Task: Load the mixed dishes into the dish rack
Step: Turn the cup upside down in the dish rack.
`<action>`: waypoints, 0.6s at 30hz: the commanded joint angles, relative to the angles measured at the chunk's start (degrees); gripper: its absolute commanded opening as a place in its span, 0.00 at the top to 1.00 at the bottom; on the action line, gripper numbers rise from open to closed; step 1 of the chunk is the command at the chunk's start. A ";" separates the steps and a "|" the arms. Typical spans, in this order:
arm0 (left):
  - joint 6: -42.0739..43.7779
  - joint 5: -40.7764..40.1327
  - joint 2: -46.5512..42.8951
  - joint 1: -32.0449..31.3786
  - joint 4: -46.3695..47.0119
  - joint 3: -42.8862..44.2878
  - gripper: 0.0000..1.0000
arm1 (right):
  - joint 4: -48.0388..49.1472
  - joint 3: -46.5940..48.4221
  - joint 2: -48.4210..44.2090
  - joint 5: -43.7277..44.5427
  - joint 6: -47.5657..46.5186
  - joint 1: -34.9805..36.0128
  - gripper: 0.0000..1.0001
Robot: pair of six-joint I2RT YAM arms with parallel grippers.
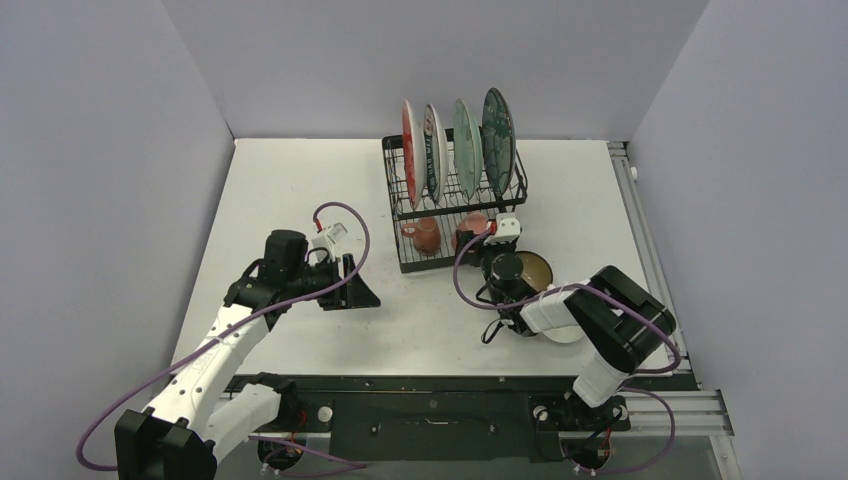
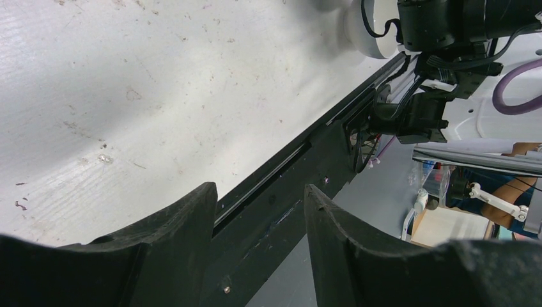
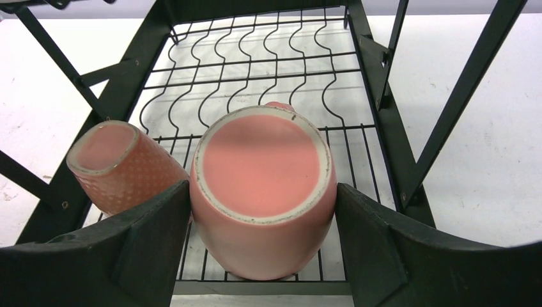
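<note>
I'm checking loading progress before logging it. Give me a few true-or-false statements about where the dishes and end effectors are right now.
Four plates stand upright in the dish rack. True.
The left end effector holds a plate. False: it is open and empty.
The right end effector is releasing a pink mug inside the rack. True.
The brown bowl is in the rack. False: it sits on the table, outside the rack.

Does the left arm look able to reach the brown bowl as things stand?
Probably not: the brown bowl sits beside the right arm, which lies between it and the left gripper.
</note>
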 commanded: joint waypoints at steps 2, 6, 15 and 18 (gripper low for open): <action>0.92 1.00 -0.79 0.45 2.66 0.23 0.50 | 4.87 0.28 -4.98 1.41 0.42 1.12 0.24; 0.93 0.92 -0.92 0.43 2.70 0.21 0.49 | 3.27 0.42 -6.01 1.46 0.13 1.26 0.21; 0.93 0.92 -1.02 0.49 2.66 0.13 0.47 | 1.83 0.58 -6.33 1.55 0.21 1.48 0.20; 0.92 0.90 -1.02 0.46 2.66 0.14 0.47 | 1.07 0.85 -6.73 1.55 0.22 1.78 0.20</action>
